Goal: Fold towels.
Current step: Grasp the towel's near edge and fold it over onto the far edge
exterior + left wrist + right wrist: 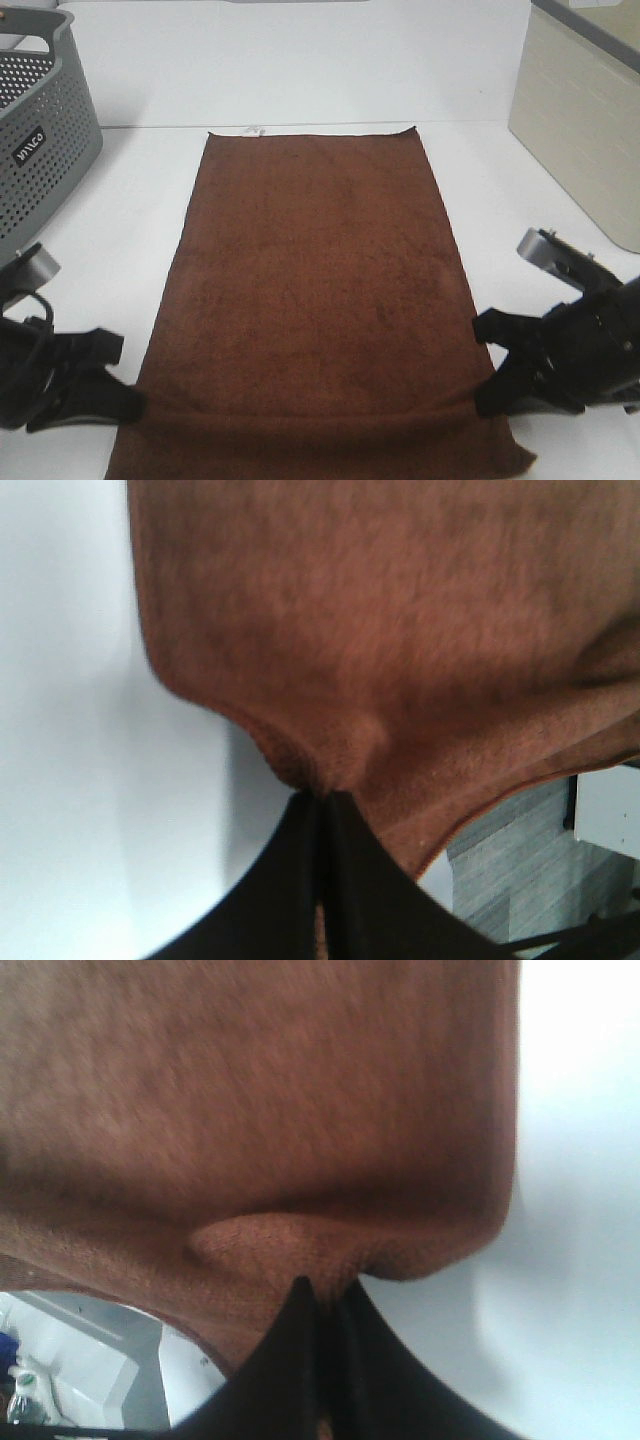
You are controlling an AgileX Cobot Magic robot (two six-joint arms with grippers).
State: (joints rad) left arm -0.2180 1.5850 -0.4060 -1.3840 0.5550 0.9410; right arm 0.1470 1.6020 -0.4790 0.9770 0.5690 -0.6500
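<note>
The towel (310, 300) lies spread flat on the white table (150, 200), with its long axis running away from both sets of jaws. The left gripper (132, 402) sits at one long edge and the right gripper (487, 392) at the opposite long edge, both close to the near short end.

Left jaws: clenched on the towel. The left wrist view shows the two black fingers (365, 890) pressed together, with a small pucker of fabric gathered directly at their tips. The cloth spreads out ahead of the tips.

Right jaws: clenched on the towel. The right wrist view shows the same condition, with a raised fold of fabric bunched just ahead of the closed tips.

A shallow crease runs across the towel from one set of jaws to the other. A narrow strip of towel lies behind this crease, on the side away from the main spread.

A small white tag (252, 130) sits on the far short edge, well apart from both jaws. A grey perforated basket (45, 140) stands beyond the left jaws, clear of the towel. A beige bin (580, 140) stands beyond the right jaws, also clear of it.
</note>
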